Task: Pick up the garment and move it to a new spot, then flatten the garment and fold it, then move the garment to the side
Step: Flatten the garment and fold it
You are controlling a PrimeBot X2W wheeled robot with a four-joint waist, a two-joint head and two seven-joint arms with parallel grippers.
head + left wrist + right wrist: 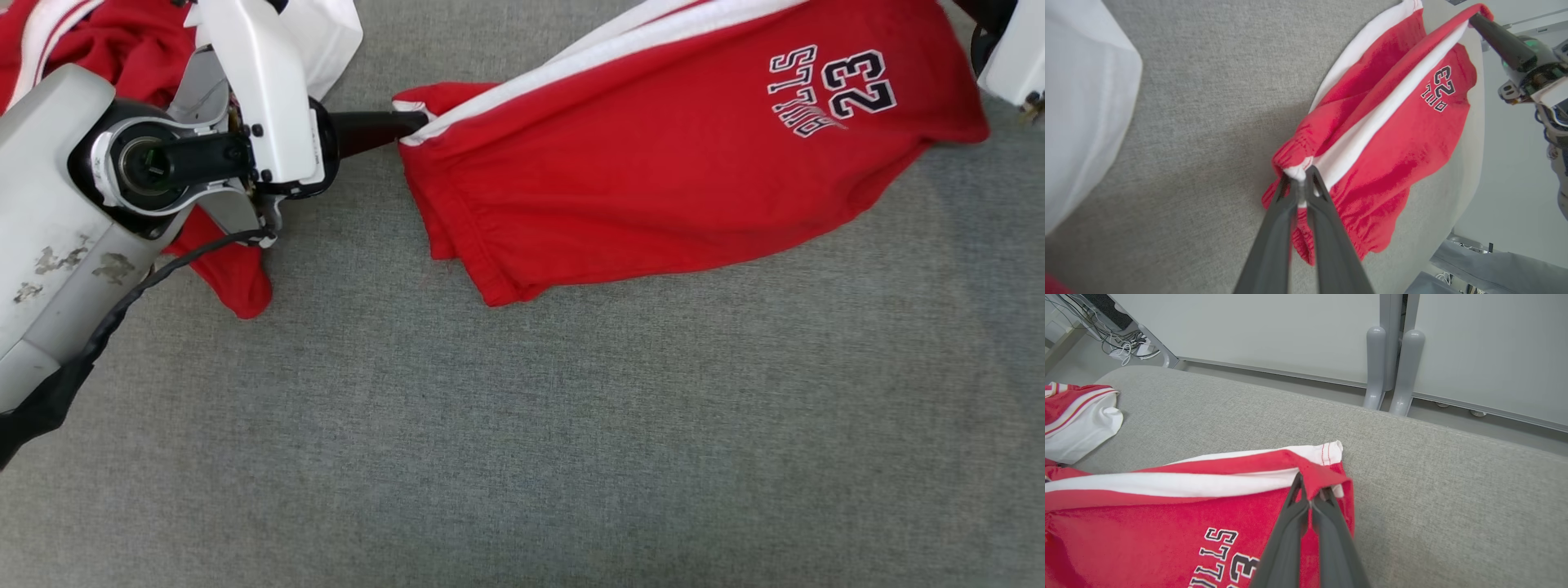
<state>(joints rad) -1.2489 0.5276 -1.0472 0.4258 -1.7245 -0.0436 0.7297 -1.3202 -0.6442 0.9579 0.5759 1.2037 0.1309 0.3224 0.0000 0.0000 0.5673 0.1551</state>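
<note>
The garment (653,171) is a pair of red shorts with a white side stripe and a "23" print, stretched across the grey surface between my two arms. My left gripper (416,122) is shut on its elastic waistband corner; in the left wrist view the waistband (1298,171) bunches at my left gripper (1303,176). My right gripper (1312,498) is shut on the hem corner of the garment (1167,522). In the left wrist view the right arm's dark finger (1498,36) holds the far corner raised. The garment's lower part sags onto the surface.
Other red and white clothes (73,41) lie piled at the upper left, partly behind my left arm; they appear as a heap (1077,416) in the right wrist view. The grey padded surface (522,425) has an edge (1412,416), with white panels and cables beyond.
</note>
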